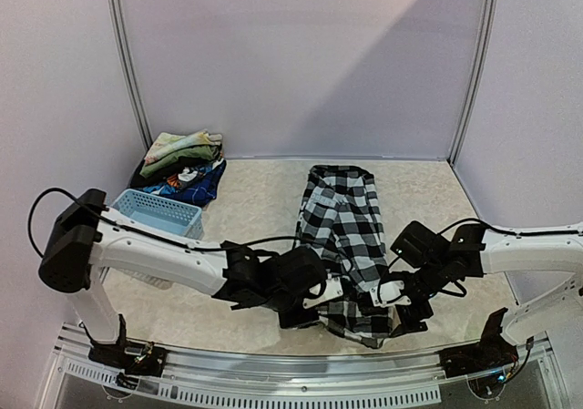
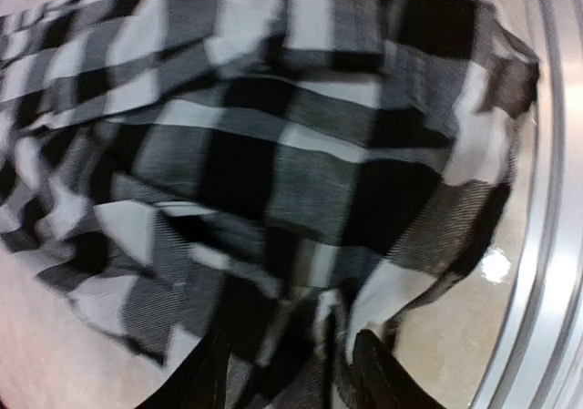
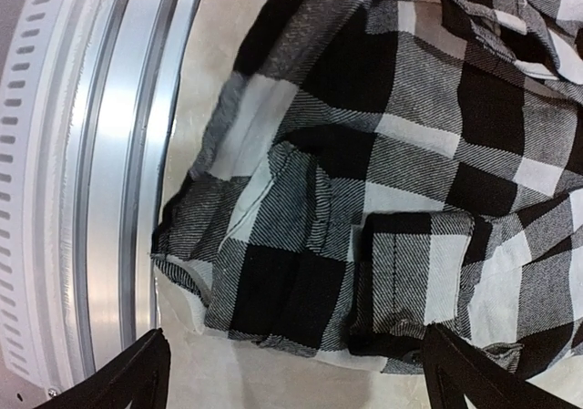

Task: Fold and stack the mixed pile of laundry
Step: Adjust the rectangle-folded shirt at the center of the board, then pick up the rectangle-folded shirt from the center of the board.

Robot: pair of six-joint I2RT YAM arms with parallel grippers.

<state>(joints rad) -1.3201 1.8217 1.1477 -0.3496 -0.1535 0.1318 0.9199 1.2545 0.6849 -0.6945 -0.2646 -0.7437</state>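
The black-and-white checked shirt (image 1: 342,222) lies lengthwise on the middle of the table, its near end crumpled by the front edge. My left gripper (image 1: 335,291) sits low on that near end. In the left wrist view the jaws (image 2: 296,373) stand apart, with bunched shirt folds (image 2: 273,172) between the fingers; the picture is blurred. My right gripper (image 1: 393,295) hovers at the shirt's near right corner. Its jaws (image 3: 301,377) are wide open over the shirt's hem (image 3: 301,327) and hold nothing. The rest of the laundry pile (image 1: 182,158) lies at the back left.
A light blue perforated basket (image 1: 159,213) stands at the left, in front of the pile. The metal rail of the table's front edge (image 3: 109,154) runs close beside the shirt's near end and shows as the rail (image 2: 547,245) in the left wrist view. Grey walls enclose the table.
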